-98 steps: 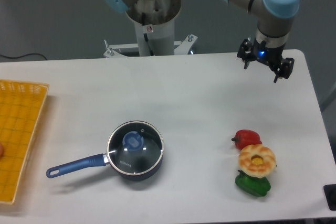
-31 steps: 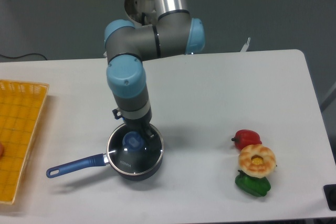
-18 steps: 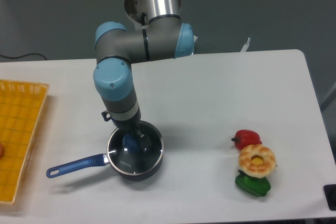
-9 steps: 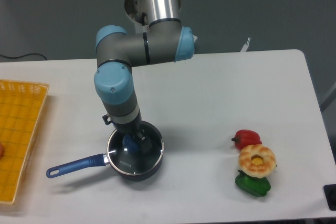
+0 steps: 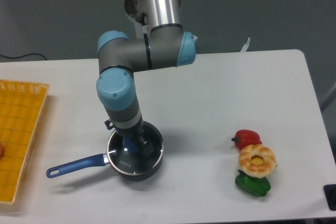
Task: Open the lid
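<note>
My pincer (image 5: 134, 142) is down at the blue knob (image 5: 131, 145) in the middle of the lid (image 5: 135, 155), which sits on the dark blue saucepan (image 5: 126, 170) at the front left of the table (image 5: 210, 98). The wrist hides most of the fingers, so I cannot tell whether they are spread beside the knob or already pressed onto it; only a sliver of the knob shows beneath the wrist. Judged from this position, the step in hand is securing the knob before any lift. To do it well, I centre the fingers on opposite sides of the knob, clear of the glass, and press together until the hold is firm. I then raise the lid straight up, keeping it level, so that its metal rim leaves the pan wall evenly and does not drag the pan along. The long handle (image 5: 76, 164) points toward the front left and the pan looks light, so a tilted or sideways pull could swing it. A red pepper (image 5: 247, 138), a round flower-shaped toy (image 5: 256, 160) and a green pepper (image 5: 252, 184) lie close together to the right, and a yellow basket (image 5: 21, 129) stands at the left edge. The brand name KONKA is printed on the lid; no brand, label or writing is legible on the pan or the arm.
</note>
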